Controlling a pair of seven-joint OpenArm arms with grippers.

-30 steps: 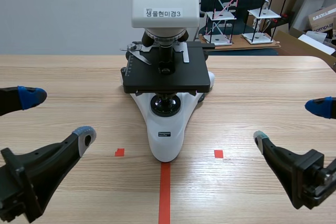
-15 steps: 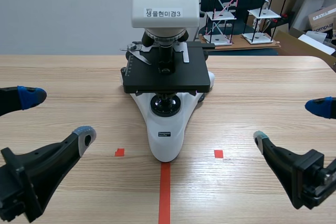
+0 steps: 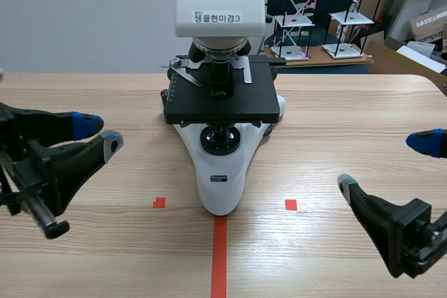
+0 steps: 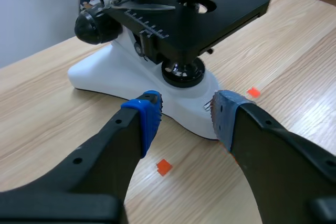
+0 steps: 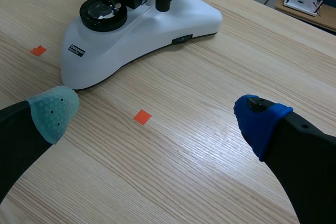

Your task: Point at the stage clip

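- The left tool (image 3: 100, 135) has swung in towards the microscope (image 3: 220, 165). Its fingers have drawn from wide apart to a narrow gap and grip nothing. I'd say the pointing approach has begun.
- The right tool (image 3: 385, 165) hasn't budged at 4 o'clock of the microscope, spread wide and empty.
- The silvery stage clip (image 3: 183, 68) lies at 1 o'clock from the left tool, well apart. The objective lens (image 3: 222, 75) beside it crowds the way in.

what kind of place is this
Likely a lab or science classroom: a white microscope stands on a wooden table, with rod-and-plate models on a bench behind and a cardboard box beside them.
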